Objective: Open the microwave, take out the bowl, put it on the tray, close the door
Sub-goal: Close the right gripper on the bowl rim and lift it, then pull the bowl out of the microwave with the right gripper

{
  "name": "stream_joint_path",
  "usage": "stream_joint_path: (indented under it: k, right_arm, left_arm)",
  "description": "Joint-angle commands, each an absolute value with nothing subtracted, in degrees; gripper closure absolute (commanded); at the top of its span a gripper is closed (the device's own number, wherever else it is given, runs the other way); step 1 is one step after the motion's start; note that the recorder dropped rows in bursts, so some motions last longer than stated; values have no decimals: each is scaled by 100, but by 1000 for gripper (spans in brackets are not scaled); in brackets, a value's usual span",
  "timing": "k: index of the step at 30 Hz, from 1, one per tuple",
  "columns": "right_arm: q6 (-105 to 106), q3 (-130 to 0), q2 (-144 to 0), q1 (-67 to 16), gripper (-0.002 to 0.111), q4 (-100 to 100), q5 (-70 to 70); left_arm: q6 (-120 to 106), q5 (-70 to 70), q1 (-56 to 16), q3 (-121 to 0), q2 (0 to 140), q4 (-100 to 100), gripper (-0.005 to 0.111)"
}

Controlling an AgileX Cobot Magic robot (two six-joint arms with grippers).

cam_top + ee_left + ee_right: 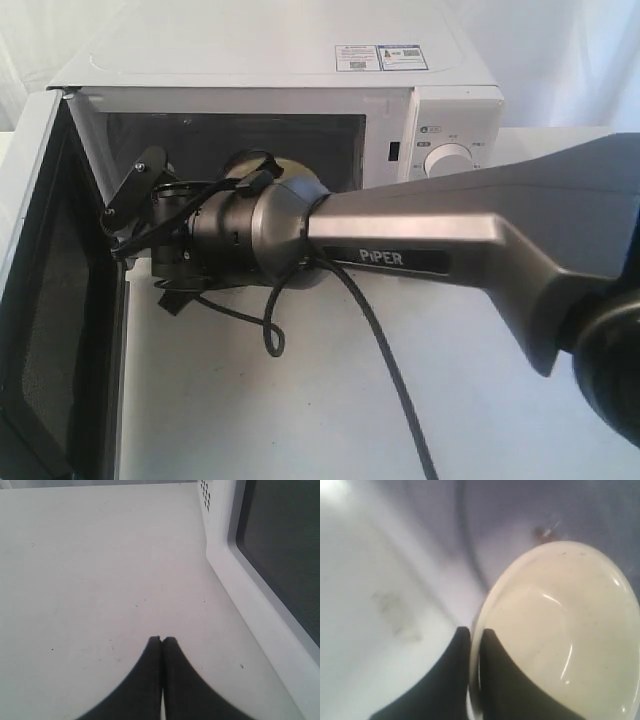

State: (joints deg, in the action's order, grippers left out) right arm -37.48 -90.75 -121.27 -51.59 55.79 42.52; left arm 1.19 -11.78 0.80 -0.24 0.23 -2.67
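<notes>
exterior: door [40, 300] open at frame left, right arm reaches into microwave [300, 60] cavity, partly hiding the bowl | left wrist: left fingers [150, 680] pressed together, empty, over table [90, 580] | right wrist: right fingers [435, 690] pinch bowl [555, 630] rim, bowl body toward lower right

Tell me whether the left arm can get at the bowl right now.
Probably not. The bowl sits inside the microwave with the right gripper closed on its rim, and the right arm fills the opening. The left gripper is shut over the table, outside the open door.
</notes>
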Motion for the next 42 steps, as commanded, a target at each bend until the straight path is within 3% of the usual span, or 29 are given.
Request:
stream_joint_path:
  k: [1, 11, 34, 42]
  right_arm:
    - [-3405, -8660, -11579, -5340, 108, 4793, 4495]
    - [-3510, -7102, -10048, -5611, 108, 4544, 4499]
    - [-5935, -3805, -7406, -5595, 108, 5010, 5542]
    - [-6218, -3192, -7187, -5595, 108, 5010, 4521]
  left_arm:
    - [121, -1159, 49, 0, 0, -312, 107]
    - [121, -1159, 49, 0, 0, -312, 107]
    - [121, -1159, 49, 0, 0, -312, 107]
    - [121, -1159, 49, 0, 0, -312, 107]
